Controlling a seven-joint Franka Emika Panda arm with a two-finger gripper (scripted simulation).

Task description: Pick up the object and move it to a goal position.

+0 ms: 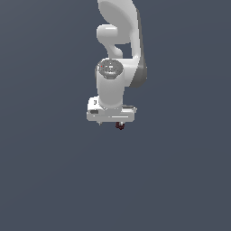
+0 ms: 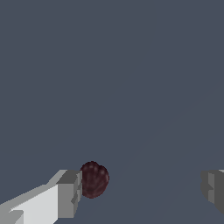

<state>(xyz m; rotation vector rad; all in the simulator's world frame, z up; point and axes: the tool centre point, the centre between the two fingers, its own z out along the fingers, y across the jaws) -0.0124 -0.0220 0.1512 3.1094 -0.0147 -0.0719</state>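
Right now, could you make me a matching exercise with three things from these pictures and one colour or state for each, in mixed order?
Things:
1. object
2. gripper
3. robot arm

Descriptions:
A. white, curving down from the top of the exterior view
B. dark red, lumpy, right beside one finger
C. open, fingers wide apart

Pairs: 1-B, 2-C, 3-A

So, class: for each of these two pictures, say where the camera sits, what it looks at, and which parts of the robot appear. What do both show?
Exterior view: off the arm, seemingly above, facing the white arm, whose end effector largely hides the maroon blob.
Wrist view: on the wrist, looking past the open end effector; two fingers show.
Shared: the maroon blob, beside one finger.
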